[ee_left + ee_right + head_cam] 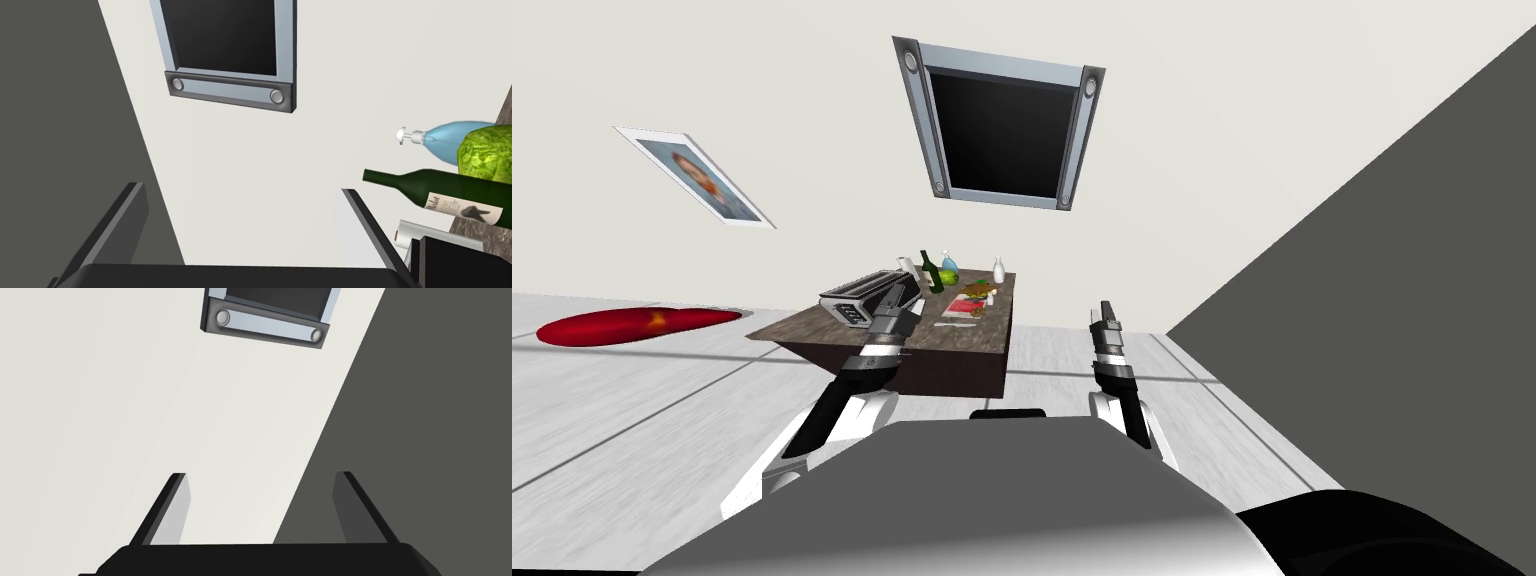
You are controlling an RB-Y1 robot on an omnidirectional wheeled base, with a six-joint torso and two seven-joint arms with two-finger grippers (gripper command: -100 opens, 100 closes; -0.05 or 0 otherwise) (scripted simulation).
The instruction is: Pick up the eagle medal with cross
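Note:
On the dark wooden table (812, 325) ahead lies a small gold-brown object (977, 290), which may be the medal; its detail is too small to tell. Next to it lies a flat red and white item (964, 307). My left gripper (900, 290) hovers over the table's near left part beside a silver toaster (857, 295); its fingers (367, 225) stand open and empty. To the right of the table, my right gripper (1106, 312) is raised above the floor, open with nothing between its fingers (172, 508).
At the table's back stand a green wine bottle (440, 195), a blue spray bottle (445, 140), a green leafy ball (487, 152), a white roll (430, 232) and a white bottle (999, 270). A red rug (632, 325) lies at left. A dark grey wall (1392, 270) closes the right.

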